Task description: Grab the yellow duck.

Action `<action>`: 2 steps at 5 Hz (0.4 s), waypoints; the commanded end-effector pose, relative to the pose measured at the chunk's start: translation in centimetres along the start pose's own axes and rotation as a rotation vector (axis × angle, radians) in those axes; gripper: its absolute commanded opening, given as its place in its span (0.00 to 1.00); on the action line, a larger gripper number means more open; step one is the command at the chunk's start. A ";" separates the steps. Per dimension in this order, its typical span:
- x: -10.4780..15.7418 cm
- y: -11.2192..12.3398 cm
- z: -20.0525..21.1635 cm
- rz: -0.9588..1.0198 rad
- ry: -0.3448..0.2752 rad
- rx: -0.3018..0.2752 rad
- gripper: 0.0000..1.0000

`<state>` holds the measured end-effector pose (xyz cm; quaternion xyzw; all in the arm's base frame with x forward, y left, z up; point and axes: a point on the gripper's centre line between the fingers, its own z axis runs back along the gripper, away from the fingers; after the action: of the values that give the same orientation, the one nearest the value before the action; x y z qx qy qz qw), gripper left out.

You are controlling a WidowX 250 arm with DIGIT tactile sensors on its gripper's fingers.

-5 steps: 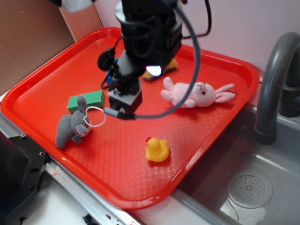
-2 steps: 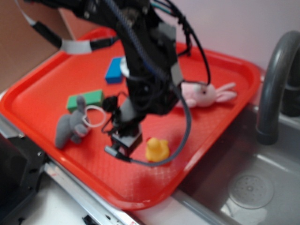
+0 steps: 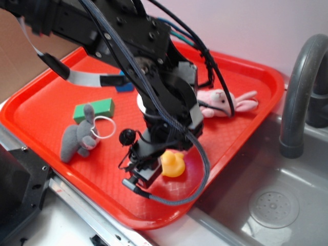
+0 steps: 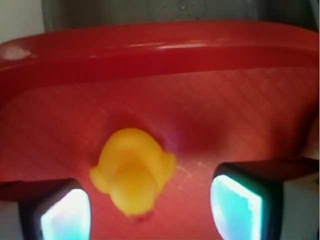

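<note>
At the bottom of the wrist view the gripper (image 4: 150,205) gapes wide, holding nothing. The yellow duck (image 4: 132,170) sits left of centre, nearly against 1 finger; closing could nudge it toward the tray rim (image 4: 160,47).

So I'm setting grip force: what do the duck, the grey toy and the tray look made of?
Yellow duck: smooth, slightly glossy, likely soft rubber or vinyl. Grey toy: matte, fuzzy surface, looks like stuffed plush fabric. Red tray: shiny with a fine crosshatch texture, apparently hard moulded plastic.
</note>
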<state>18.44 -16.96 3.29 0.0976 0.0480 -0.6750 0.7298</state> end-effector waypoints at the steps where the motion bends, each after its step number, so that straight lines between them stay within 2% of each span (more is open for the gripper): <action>1: 0.4 -0.9 -1.1 -0.024 -0.026 -0.056 1.00; 2: 0.5 -0.8 -1.2 -0.024 -0.031 -0.057 0.00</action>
<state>19.09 -17.25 1.77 0.0670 0.0694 -0.6768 0.7299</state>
